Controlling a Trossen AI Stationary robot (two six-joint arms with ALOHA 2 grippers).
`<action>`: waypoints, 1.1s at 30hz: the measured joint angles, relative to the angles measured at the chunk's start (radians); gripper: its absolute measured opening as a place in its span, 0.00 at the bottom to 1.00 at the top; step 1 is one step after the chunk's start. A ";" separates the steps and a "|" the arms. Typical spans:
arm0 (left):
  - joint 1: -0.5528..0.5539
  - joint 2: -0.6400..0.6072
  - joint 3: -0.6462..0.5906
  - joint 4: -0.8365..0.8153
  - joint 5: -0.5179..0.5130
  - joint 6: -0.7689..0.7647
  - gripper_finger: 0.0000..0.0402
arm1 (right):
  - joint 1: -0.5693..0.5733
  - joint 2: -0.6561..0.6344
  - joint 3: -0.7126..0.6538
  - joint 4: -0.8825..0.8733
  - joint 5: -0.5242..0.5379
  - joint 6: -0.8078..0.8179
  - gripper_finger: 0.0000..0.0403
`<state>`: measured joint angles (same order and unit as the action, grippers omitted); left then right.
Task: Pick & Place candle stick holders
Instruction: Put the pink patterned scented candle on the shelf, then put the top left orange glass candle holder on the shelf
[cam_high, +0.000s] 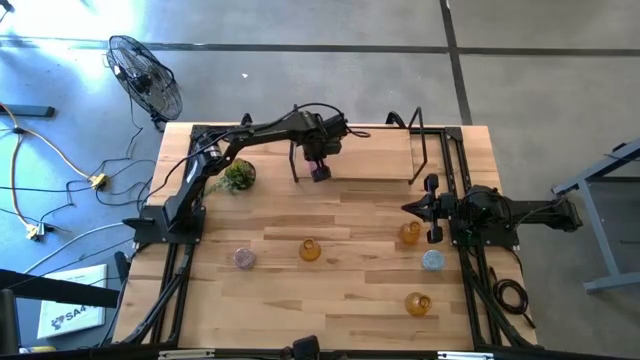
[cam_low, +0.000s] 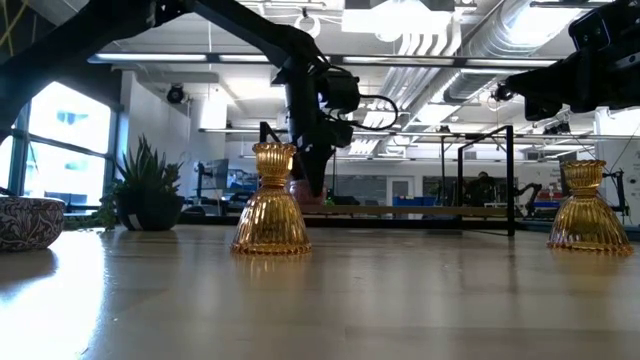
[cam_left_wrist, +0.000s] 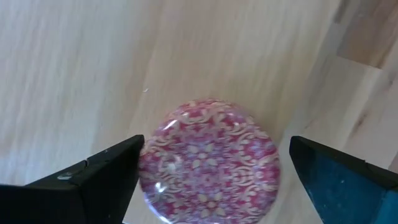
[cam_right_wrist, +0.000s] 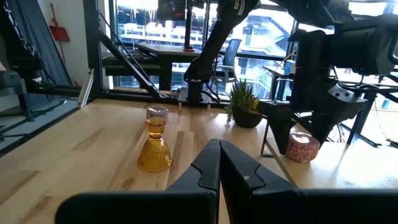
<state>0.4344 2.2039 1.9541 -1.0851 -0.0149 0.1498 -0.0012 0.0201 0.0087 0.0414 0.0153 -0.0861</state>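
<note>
A pink patterned glass holder (cam_left_wrist: 208, 162) stands on its base on the raised wooden shelf at the far middle. My left gripper (cam_high: 320, 172) hangs over it, open, one finger on each side of it (cam_left_wrist: 214, 186); I see no plain touch. It also shows in the right wrist view (cam_right_wrist: 303, 147). My right gripper (cam_right_wrist: 219, 163) is shut and empty at the table's right side (cam_high: 415, 208). A second pink holder (cam_high: 244, 258), three amber holders (cam_high: 310, 249) (cam_high: 410, 233) (cam_high: 418, 303) and a light blue one (cam_high: 432, 261) stand on the near half.
A green plant ball (cam_high: 238, 176) lies at the far left, beside the left arm. A black wire frame (cam_high: 425, 150) stands at the far right. The amber holder (cam_right_wrist: 154, 149) stands ahead of my right gripper. Bare wood lies between the far holder and the near row.
</note>
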 joint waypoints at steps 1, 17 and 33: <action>-0.006 0.000 0.000 -0.001 -0.002 0.000 0.98 | 0.000 0.000 0.000 0.000 0.000 0.000 0.00; -0.080 -0.002 0.158 -0.072 -0.066 0.042 0.99 | 0.000 0.000 0.000 0.000 0.000 0.000 0.00; -0.357 -0.106 0.369 -0.495 -0.107 -0.100 0.99 | 0.000 0.000 0.000 0.000 0.000 0.000 0.00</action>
<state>0.0770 2.0976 2.3231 -1.5804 -0.1220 0.0497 -0.0010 0.0201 0.0086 0.0414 0.0154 -0.0860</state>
